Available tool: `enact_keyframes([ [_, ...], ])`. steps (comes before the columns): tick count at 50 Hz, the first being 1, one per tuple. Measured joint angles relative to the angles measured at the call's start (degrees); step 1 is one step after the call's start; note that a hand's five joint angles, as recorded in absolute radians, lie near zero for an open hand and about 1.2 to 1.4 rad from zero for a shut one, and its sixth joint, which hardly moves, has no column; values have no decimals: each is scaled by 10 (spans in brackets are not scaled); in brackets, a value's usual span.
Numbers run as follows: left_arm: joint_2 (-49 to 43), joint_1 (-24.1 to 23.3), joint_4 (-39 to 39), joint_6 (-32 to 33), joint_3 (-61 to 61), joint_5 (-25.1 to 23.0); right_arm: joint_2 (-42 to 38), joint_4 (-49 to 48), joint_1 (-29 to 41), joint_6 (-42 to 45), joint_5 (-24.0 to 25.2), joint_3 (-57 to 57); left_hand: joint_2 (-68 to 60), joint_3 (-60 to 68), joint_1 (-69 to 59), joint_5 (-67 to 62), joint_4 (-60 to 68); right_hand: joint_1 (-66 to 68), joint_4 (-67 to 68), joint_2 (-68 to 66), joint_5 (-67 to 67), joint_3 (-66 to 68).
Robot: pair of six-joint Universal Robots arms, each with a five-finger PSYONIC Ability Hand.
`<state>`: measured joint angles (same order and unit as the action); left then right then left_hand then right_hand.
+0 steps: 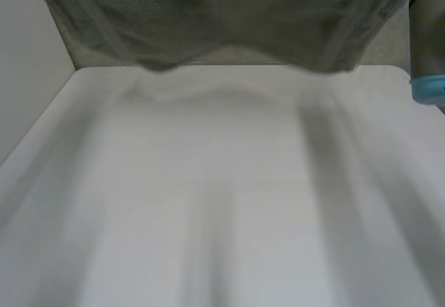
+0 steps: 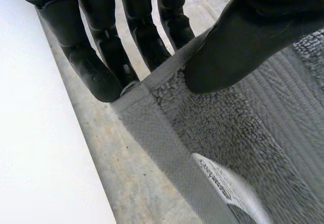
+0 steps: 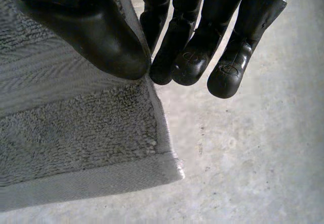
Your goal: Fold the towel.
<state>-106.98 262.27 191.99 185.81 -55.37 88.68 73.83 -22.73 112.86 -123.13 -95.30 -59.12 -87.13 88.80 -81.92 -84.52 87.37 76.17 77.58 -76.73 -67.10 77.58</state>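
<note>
A grey terry towel [image 1: 208, 15] hangs spread out above the far edge of the white table [image 1: 222, 203], its lower hem arching up in the middle. In the left wrist view my left hand [image 2: 238, 46] pinches the towel [image 2: 228, 133] at its banded edge, thumb on one face and fingers [image 2: 101, 77] behind the hem. A white label [image 2: 223, 181] is sewn near that edge. In the right wrist view my right hand [image 3: 101, 36] pinches the towel [image 3: 76, 127] between thumb and fingers [image 3: 187, 62] on its side edge, just above a free corner.
My right arm [image 1: 427, 36] rises at the table's far right corner. A pale wall runs along the table's left side. A bare grey wall stands behind the held towel, beyond the table [image 2: 30, 133].
</note>
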Motion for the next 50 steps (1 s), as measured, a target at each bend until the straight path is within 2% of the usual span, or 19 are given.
enact_keyframes([
  [9, -14, 13, -3, 2, -114, -29, -4, 112, 1, -6, 4, -81, 0, 0, 0, 0, 0, 0, 0, -5, -1, 0],
  [13, -30, 13, 5, 9, -201, -52, -9, 142, 1, -18, 13, -158, 0, 0, 0, -6, 0, 0, 0, -8, -3, 0],
  [18, -60, 15, 37, 36, -294, -82, -18, 135, -2, -36, 43, -255, 0, 1, 0, -7, 0, 0, 0, -8, -3, 0],
  [22, -83, 16, 66, 85, -356, -95, -46, 110, -2, -43, 68, -326, 0, 1, 0, -7, 0, 0, 0, -8, -3, 0],
  [31, -86, 16, 86, 172, -427, -98, -72, 78, -3, -40, 71, -397, 0, 1, 0, -7, 0, 0, 0, -8, -3, 0],
  [36, -37, 24, 81, 182, -451, -97, -20, 83, -7, -38, 67, -421, 0, 1, 0, -7, 0, 0, 0, -8, -3, 0],
  [41, 38, 51, 71, 177, -478, -99, 66, 103, -10, -37, 71, -445, 0, 1, 0, -7, 0, 0, 0, -8, -3, 0],
  [50, 210, 113, 24, 136, -544, -153, 220, 231, -51, -39, 109, -450, 0, 1, 0, -7, 0, 0, 0, -8, -3, 0],
])
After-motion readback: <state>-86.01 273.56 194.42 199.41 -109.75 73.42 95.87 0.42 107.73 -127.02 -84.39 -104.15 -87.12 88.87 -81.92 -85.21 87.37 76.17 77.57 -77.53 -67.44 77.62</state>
